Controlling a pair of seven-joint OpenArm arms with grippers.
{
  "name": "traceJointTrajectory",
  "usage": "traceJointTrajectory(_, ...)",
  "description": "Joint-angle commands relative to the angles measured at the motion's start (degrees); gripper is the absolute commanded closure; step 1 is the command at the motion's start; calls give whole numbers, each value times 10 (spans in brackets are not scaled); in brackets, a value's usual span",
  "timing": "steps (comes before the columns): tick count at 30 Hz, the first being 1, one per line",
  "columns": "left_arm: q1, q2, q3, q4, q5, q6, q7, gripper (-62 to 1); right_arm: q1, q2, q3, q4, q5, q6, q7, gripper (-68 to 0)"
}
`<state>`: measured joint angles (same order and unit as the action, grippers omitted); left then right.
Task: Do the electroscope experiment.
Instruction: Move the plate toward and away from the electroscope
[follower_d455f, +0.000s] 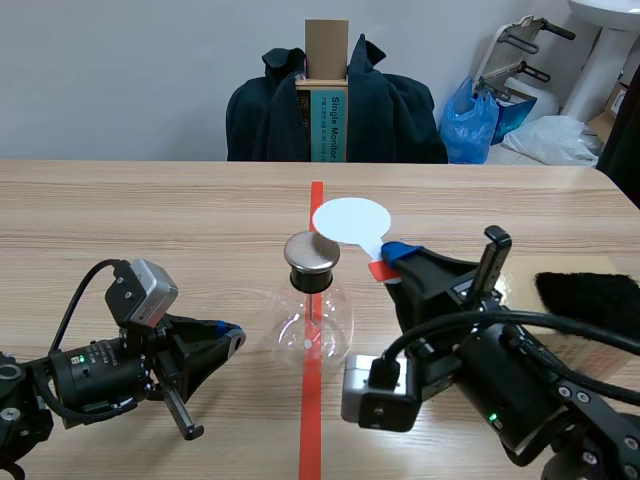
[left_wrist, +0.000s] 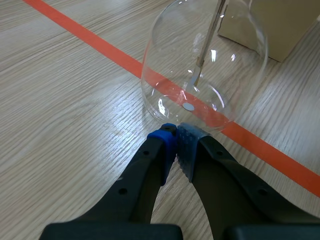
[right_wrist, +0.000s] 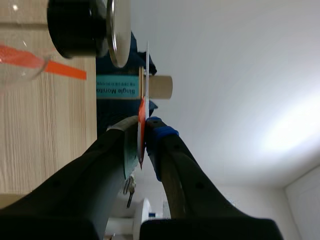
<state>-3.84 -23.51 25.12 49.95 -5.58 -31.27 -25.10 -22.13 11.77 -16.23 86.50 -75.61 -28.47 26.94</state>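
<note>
Nearest the robot, low on the tabletop (follower_d455f: 150, 220), the left gripper (follower_d455f: 232, 335) is lying with its pads pressed together on nothing, tips just at the flask (follower_d455f: 312, 325) base; touching or not, cannot tell. The right gripper (follower_d455f: 395, 262) is clamping the red handle of the paddle (follower_d455f: 350, 220), coming in from the right beside the flask neck.

The flask is sitting upright on the tape line (follower_d455f: 312, 420) mid-table, long axis vertical, metal cap (follower_d455f: 312, 253) on top, thin rod (left_wrist: 207, 40) hanging down inside. The paddle's long axis is running from the handle out to the white disc, pointing left and away from the robot, disc lying roughly flat higher than the cap and off to its right. Contact with the cap is not readable.

Risks, as judged: the right gripper is working close to the neck, so a sideways push could be tipping the flask; the closed left gripper at the base could be sliding it off the line. A loose hold could be letting the paddle slip.

Farther right, black fur (follower_d455f: 590, 300) is lying on a box (left_wrist: 265, 25). A chair (follower_d455f: 400, 110) draped in a dark jacket is standing beyond the far edge.
</note>
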Motion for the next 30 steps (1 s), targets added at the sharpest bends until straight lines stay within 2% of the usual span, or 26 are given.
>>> traceJointTrajectory(1,-8,0,-1,6,-6,1,-8,-29,0,4,2,7,3,-6,12,-8)
traceJointTrajectory(7,-8,0,-1,6,-6,1,-8,-29,0,4,2,7,3,-9,65,-8)
traceJointTrajectory(14,-8,0,-1,6,-6,1,-8,-29,0,4,2,7,3,-10,91,-8)
traceJointTrajectory(26,-8,0,-1,6,-6,1,-8,-29,0,4,2,7,1,-10,90,-8)
traceJointTrajectory(30,-8,0,-1,6,-6,1,-8,-29,0,4,2,7,1,-10,68,-8)
